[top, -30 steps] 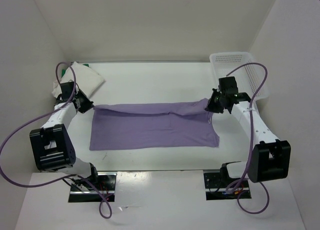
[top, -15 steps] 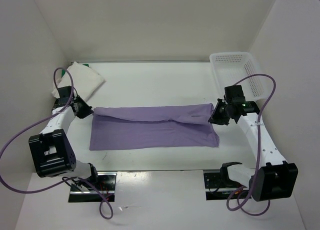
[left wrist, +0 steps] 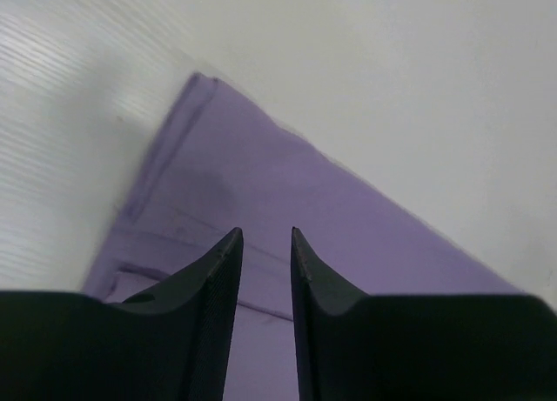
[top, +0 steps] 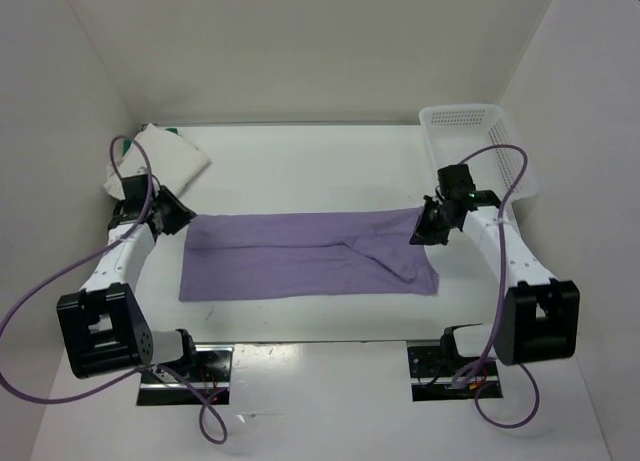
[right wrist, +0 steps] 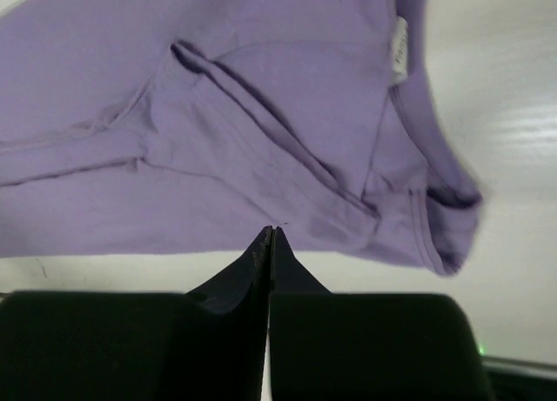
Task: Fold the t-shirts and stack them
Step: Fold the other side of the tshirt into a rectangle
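Released since the earlier frame, the lavender purple cloth t-shirt (top: 305,253) is lying flat, the left gripper (left wrist: 265,234) hovering spread, the right gripper (right wrist: 271,230) pressed together, empty.

The t-shirt (top: 310,256) on the white desk (top: 300,171) is plain lavender purple with a small white label (right wrist: 400,49), while the folded shirt (top: 172,159) at the far left is plain cream-white with a sliver of bright green cloth (top: 170,130) beneath. The basket (top: 470,131) is white, patterned with a grid of small holes. The arms (top: 120,256) are white and black with purple cables (top: 205,411), and the left tool (left wrist: 265,236) and right tool (right wrist: 270,231) are black.
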`<state>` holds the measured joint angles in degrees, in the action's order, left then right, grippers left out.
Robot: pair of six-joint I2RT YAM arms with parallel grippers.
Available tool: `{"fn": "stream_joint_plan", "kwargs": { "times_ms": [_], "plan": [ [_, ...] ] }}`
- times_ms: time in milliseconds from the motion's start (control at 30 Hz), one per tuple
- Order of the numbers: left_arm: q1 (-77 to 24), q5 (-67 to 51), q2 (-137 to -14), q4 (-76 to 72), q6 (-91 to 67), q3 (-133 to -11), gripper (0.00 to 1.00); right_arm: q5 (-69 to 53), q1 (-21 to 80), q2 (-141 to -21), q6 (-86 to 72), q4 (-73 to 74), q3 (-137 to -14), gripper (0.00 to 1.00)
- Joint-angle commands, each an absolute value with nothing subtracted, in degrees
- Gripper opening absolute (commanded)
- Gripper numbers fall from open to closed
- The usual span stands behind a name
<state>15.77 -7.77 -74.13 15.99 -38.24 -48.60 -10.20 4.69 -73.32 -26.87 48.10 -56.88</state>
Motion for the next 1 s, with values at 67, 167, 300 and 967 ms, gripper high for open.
{"fn": "stream_joint_plan", "kwargs": {
  "times_ms": [67,167,300,967],
  "plan": [
    [5.99,-9.49,-79.01,12.74,-39.46,-49.74,0.36,-13.02,11.14,-81.80,-27.50,37.10,-62.99,0.03],
    [2.91,-11.15,-80.77,10.73,-40.86,-49.14,0.37,-9.51,15.12,-85.93,-30.75,30.43,-63.02,0.19],
    [-0.70,-11.69,-82.62,9.67,-41.40,-47.90,0.37,-6.51,15.64,-93.42,-32.51,25.76,-63.02,0.30],
    [-1.32,-12.39,-84.46,7.47,-41.40,-45.44,0.37,-7.47,18.54,-104.33,-31.82,23.03,-66.88,0.41]
  ]
}}
